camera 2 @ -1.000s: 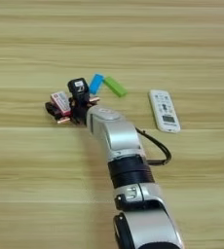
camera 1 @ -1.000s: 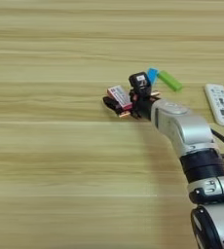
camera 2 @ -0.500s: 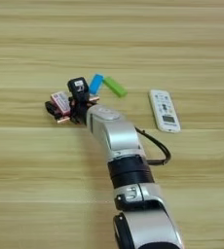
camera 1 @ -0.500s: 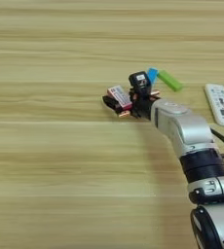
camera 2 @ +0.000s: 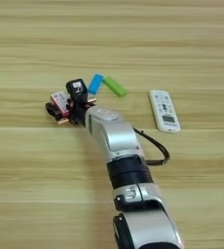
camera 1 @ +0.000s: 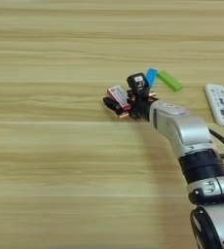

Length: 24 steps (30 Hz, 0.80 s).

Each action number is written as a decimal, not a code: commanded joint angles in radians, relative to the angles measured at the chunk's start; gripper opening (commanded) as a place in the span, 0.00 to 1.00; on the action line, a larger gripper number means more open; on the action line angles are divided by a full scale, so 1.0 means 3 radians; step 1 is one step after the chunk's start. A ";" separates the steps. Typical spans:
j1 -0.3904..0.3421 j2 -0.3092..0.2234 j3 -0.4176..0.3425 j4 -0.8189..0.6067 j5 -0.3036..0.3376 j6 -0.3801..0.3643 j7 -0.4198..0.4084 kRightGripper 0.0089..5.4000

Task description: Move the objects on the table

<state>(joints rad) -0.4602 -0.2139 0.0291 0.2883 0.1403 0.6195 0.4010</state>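
1. The bench (camera 1: 46,160) is filling the whole view, its light wood running in pale horizontal stripes.
2. The silver right forearm (camera 2: 115,141) is reaching in from the bottom edge toward the middle of the bench, with a black cable looping off its right side.
3. A white remote (camera 2: 164,110) is lying flat, well to the right of the arm's tip.
4. The end effector (camera 1: 125,103) is sitting low at the bench, its black fingers starting to close around the red-edged white packet (camera 1: 118,96).
5. A green block (camera 1: 169,80) and a blue block (camera 1: 151,77) are lying end to end just behind the end effector.
6. The small black wrist camera is sitting just beside the packet.
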 commanded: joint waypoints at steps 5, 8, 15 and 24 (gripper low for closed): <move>-0.0192 -0.0043 -0.0036 -0.0117 -0.0014 -0.0138 -0.0017 0.64; -0.0190 -0.0044 -0.0035 -0.0117 -0.0016 -0.0142 -0.0016 0.59; -0.0183 -0.0046 -0.0033 -0.0123 -0.0020 -0.0154 -0.0020 0.43; -0.0169 -0.0052 -0.0050 -0.0164 -0.0015 -0.0160 -0.0034 0.39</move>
<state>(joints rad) -0.4584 -0.2143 0.0295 0.2881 0.1404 0.6161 0.4006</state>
